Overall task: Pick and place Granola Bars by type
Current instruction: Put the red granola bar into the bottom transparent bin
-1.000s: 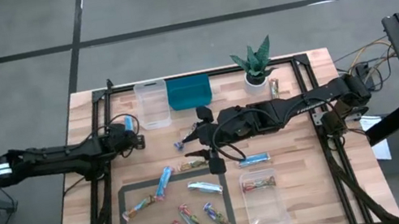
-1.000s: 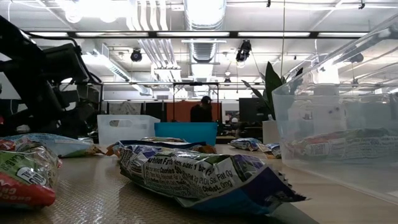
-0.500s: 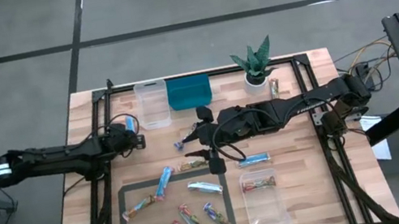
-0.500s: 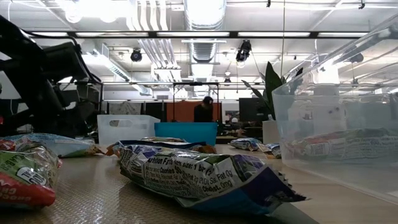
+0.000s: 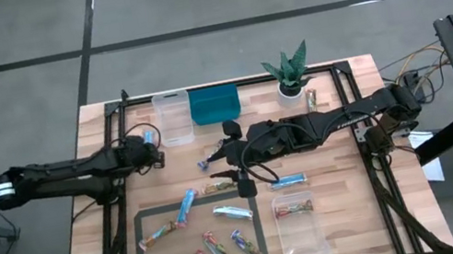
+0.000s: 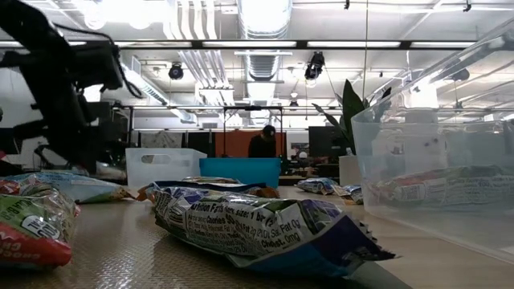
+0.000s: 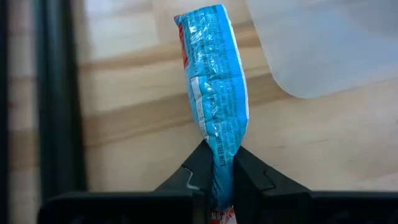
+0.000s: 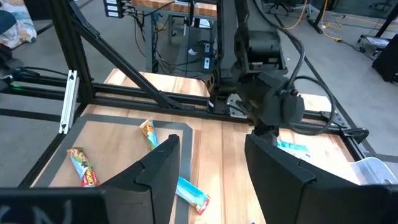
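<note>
My left gripper (image 5: 148, 146) hangs near the table's far left, beside a clear tub (image 5: 173, 118), and is shut on a bright blue granola bar (image 7: 213, 81). My right gripper (image 8: 211, 168) hovers open over the table's middle (image 5: 234, 161) with nothing between its fingers. Several more bars lie flat on the grey mat (image 5: 151, 252) at the near side. A blue one (image 5: 288, 182) lies on the wood, and another (image 5: 293, 209) lies in the near clear tub (image 5: 302, 230). My left gripper pinches the blue bar's near end (image 7: 220, 169) between its two fingers. The fingers slant down toward the table's right and lie along the bar. The rest of the wrapper sticks out past the fingertips over the wood.
A teal bin (image 5: 214, 106) stands beside the far clear tub, and a potted plant (image 5: 289, 74) with a bar (image 5: 311, 100) next to it stands at the far right. Dark frame rails (image 5: 117, 193) run along both table sides. In the low view, bars (image 6: 265, 229) lie close to the camera.
My left arm has risen from the table with the blue bar between its fingers; the low view shows it higher than before. My right arm has kept still.
</note>
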Controlling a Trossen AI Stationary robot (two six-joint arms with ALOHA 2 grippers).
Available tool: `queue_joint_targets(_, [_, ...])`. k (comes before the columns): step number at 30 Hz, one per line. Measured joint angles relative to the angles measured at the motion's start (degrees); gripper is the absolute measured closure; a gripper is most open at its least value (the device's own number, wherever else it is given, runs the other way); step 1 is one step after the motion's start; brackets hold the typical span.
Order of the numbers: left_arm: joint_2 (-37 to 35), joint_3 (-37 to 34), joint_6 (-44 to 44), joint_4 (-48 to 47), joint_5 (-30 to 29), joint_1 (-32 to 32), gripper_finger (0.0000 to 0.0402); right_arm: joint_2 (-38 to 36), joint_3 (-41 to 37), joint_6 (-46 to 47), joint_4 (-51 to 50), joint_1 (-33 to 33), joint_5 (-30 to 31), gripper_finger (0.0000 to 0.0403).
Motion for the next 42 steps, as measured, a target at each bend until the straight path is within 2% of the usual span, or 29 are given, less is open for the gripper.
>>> queue_joint_targets(12, [-0.06,16.57,5.14,-13.75,-7.07,0.00,0.0388,0.00,0.00,0.02,-0.21,-0.17,1.51,0.0232])
queue_joint_targets(22, [-0.06,30.93,18.27,-14.50,-7.34,-0.28,0.0389,-0.80,2.22,0.30,-2.00,-0.15,2.71,0.0232])
queue_joint_targets(27, [-0.06,37.08,25.50,-13.70,-5.04,-1.18,0.0389,-0.98,7.65,1.87,-9.24,-0.13,2.97,0.0232])
queue_joint_targets(31, [-0.06,40.36,28.95,-11.66,-3.27,-2.27,0.0389,-1.14,11.91,1.76,-14.54,-0.07,6.67,0.0232])
queue_joint_targets(34, [-0.08,42.11,31.20,-9.33,-1.82,-3.10,0.0389,-1.20,14.93,1.77,-17.94,-0.09,7.27,0.0227])
queue_joint_targets(42, [-0.15,43.43,38.15,2.08,7.30,-5.61,0.0389,-1.85,22.17,2.74,-25.62,0.15,7.17,0.0167])
